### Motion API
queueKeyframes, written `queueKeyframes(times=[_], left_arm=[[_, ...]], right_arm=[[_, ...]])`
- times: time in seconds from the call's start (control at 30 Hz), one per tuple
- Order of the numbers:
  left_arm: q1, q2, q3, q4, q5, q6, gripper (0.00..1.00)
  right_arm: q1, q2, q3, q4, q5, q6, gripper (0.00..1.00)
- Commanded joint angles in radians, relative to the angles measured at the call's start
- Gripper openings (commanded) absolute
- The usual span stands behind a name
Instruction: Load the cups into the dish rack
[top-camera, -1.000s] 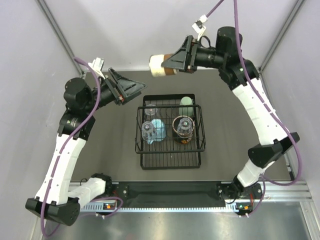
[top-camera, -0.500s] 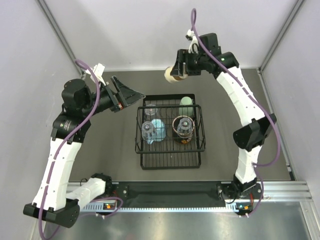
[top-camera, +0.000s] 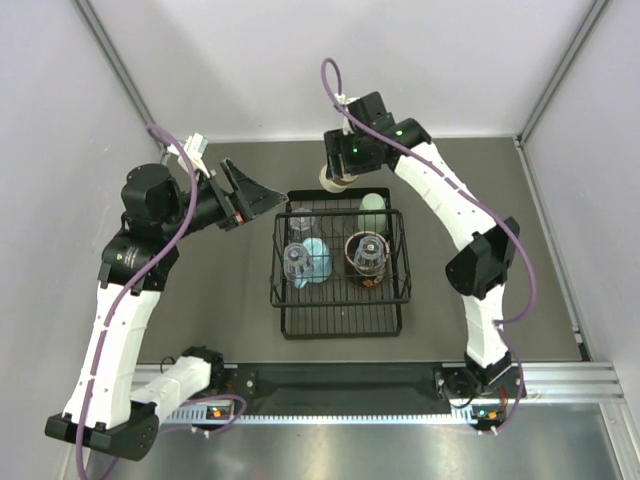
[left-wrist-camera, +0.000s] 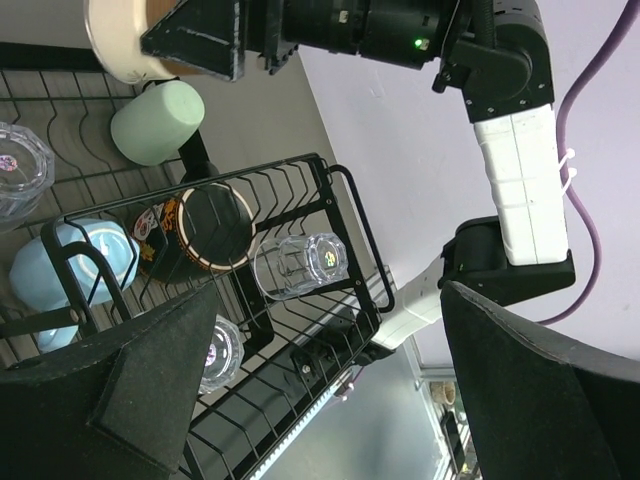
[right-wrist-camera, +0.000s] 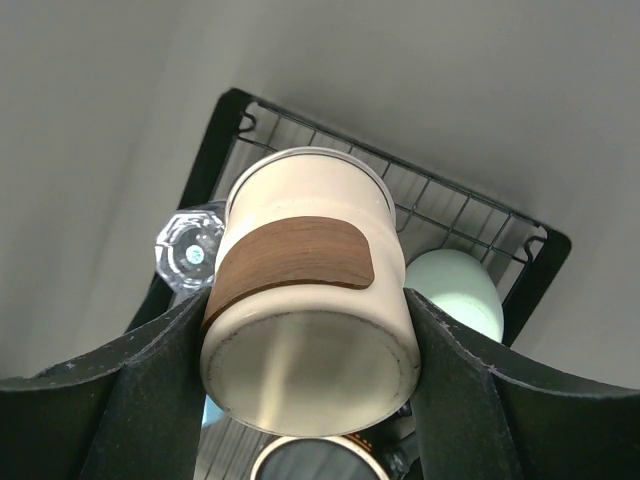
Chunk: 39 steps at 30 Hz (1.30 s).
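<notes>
The right end effector (top-camera: 343, 163) grips the tan-brown cup (right-wrist-camera: 300, 255) over the dish rack (top-camera: 340, 322)'s far rim — released here, it could topple outside.

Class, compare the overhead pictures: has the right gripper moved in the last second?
Yes. The right gripper, shut on the tan cup, has swung down the picture toward the dish rack and is now at its far edge.

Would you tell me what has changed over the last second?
The right gripper, shut on the tan-brown cup, carried it nearer and down, over the far edge of the dish rack. The left gripper, open and empty, barely shifted; the racked cups stayed put.
</notes>
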Motion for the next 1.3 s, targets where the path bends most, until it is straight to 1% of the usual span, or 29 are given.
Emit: queueKeyframes(times=[0.0, 0.23, 0.8, 1.27], left_arm=[[0.001, 0.002, -0.007, 0.005, -0.008, 0.012, 0.98], [0.001, -0.006, -0.010, -0.010, -0.019, 0.018, 0.98], [0.001, 0.011, -0.022, -0.001, 0.003, 0.003, 0.98], [0.001, 0.017, -0.022, 0.002, 0.012, 0.004, 0.98]], right_arm=[[0.036, 0.023, 0.007, -0.009, 0.100, 0.000, 0.00], [0.067, 0.065, 0.006, -0.059, 0.167, 0.010, 0.00], [0.110, 0.164, 0.030, -0.135, 0.161, 0.024, 0.00], [0.129, 0.207, 0.009, -0.162, 0.169, 0.049, 0.04]])
